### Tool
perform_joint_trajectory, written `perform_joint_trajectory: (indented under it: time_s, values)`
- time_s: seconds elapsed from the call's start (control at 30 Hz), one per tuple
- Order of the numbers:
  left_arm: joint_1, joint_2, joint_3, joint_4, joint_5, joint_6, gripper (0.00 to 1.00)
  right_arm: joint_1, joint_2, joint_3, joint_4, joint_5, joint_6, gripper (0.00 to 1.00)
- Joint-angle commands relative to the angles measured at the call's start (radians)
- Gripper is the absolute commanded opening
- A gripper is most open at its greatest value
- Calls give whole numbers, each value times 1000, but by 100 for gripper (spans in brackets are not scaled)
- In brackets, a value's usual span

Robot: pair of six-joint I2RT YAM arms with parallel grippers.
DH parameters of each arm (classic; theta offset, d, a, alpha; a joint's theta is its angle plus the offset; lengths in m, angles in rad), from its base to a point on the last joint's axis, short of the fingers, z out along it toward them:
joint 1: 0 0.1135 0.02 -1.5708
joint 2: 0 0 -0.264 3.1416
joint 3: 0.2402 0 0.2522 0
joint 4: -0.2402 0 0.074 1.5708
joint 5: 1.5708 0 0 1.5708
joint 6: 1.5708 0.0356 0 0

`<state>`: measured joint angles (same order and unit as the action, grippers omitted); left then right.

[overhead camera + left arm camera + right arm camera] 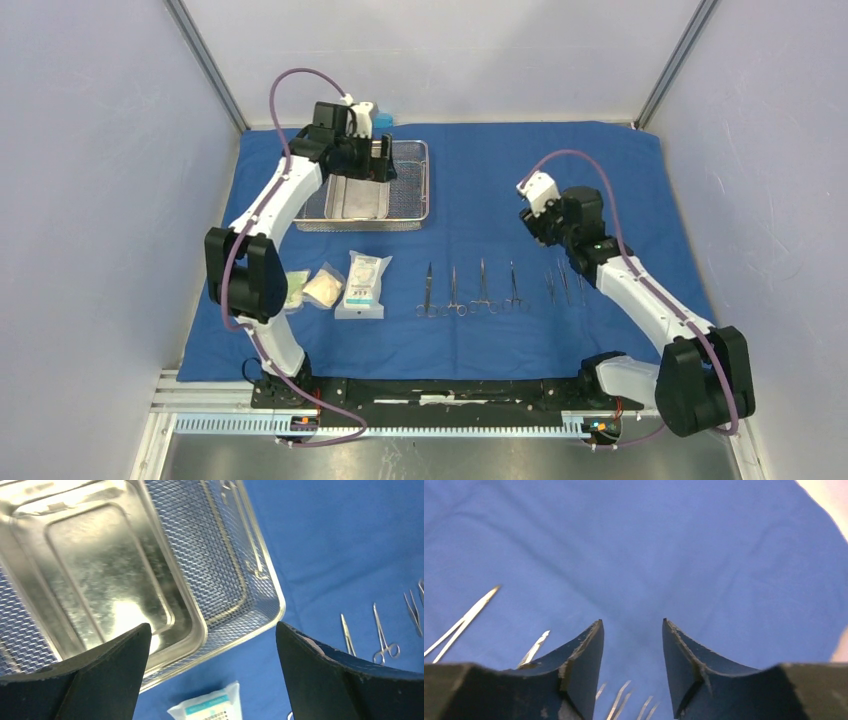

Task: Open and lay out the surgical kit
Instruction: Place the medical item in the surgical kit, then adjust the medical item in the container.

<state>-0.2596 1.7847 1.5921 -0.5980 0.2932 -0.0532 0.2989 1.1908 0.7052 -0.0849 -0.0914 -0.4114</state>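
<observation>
Looks like a robotics lab test cell: plain pale panel walls (pixel 90 200), bare aluminium struts (pixel 205 60) in the back corners, left arm (pixel 275 200) and right arm (pixel 640 290) bolted by a slotted rail (pixel 400 425) at the table's near edge, purple cables (pixel 290 75) looping loose, steel instruments (pixel 482 290) staged on blue cloth (pixel 480 200).

One blue cloth (pixel 600 180) on the surface. One wire-mesh basket (pixel 412 190), one steel pan (pixel 358 197) in it. Three packets (pixel 325 287). Scissor-like instruments (pixel 483 290): seven by my count, four bigger and three smaller. The small ones are thin and hard to separate. Two robot arms (pixel 270 210).
</observation>
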Motion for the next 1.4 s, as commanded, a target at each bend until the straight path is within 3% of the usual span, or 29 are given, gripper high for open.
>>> perform_joint_trajectory:
  time_s: [0.0, 0.17, 0.33, 0.53, 0.7, 0.97, 1.17, 1.37]
  values:
    - [76, -38, 22, 107, -39, 3, 100, -100, -17, 86, 20, 35, 25, 57]
    - [161, 5, 46, 124, 53, -31, 100, -204, -16, 109, 37, 27, 51, 75]
    - [189, 105, 196, -22, 62, 82, 100, -293, -18, 80, 58, -36, 77, 97]
    - [189, 238, 351, -152, 32, 213, 100, -418, -32, 39, 46, -78, 91, 98]
    - [183, 333, 427, -177, 58, 264, 100, -437, -3, 51, 4, -159, 43, 98]
    - [172, 565, 645, -143, 77, 118, 100, -437, 56, 57, 23, -190, 32, 98]
    - [174, 591, 564, 101, 111, -61, 100, -437, 83, 48, 37, -187, 25, 98]
    - [173, 639, 578, 155, 111, -118, 98, -437, 85, 51, 35, -176, 22, 98]
